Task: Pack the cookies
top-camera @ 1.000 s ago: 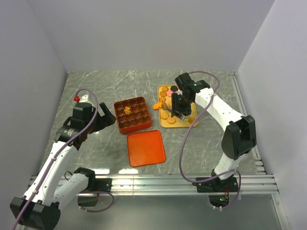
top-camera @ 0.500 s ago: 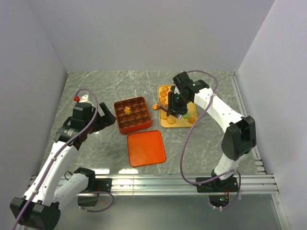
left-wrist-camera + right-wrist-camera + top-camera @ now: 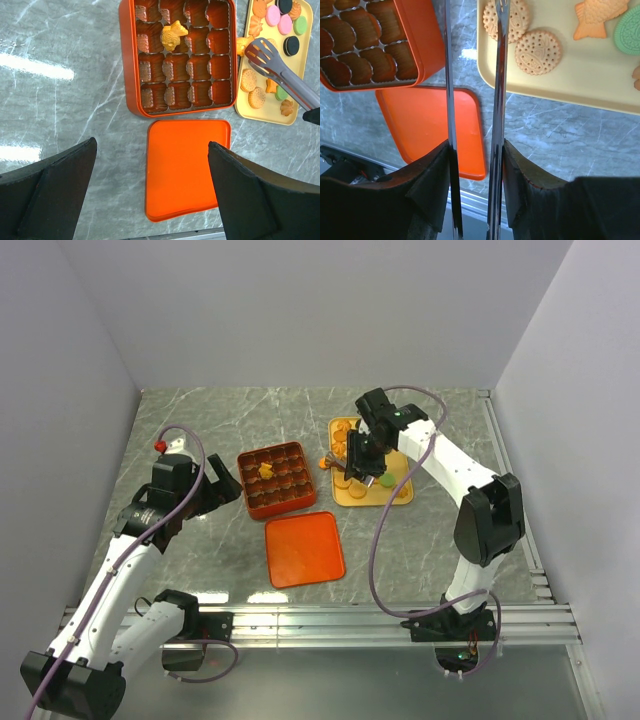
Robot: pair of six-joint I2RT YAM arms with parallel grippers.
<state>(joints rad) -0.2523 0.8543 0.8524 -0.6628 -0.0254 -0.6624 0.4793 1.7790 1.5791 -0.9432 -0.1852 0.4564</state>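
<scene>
Since a second ago my right hand (image 3: 474,167) has slid leftward across the tray (image 3: 305,62), from over its middle toward its left rim. The left arm, box and lid have not shifted. That hand is clamped on the tongs (image 3: 280,71), gripping both blades, which stand a little apart.

From the right wrist view, one blade tip lies over a round tan biscuit (image 3: 517,22) near the tray's left edge. The other blade runs over the narrow strip of table (image 3: 65,100) between the tray and the box (image 3: 126,55).

Most of the cookies (image 3: 257,98) lie on the tray, with pink, green and black ones toward its far end. One orange piece (image 3: 243,45) sits right at the tray's left rim, just beside the tongs' head. A fish-shaped cookie (image 3: 172,35) sits in the box; in the left wrist view it is in the second row down, second cell from the left.

My left hand (image 3: 151,150) hovers left of the box with its fingers (image 3: 55,190) wide apart. The lid (image 3: 187,167) lies flat just beside the box's near edge. I have open table left of the box and lid.
</scene>
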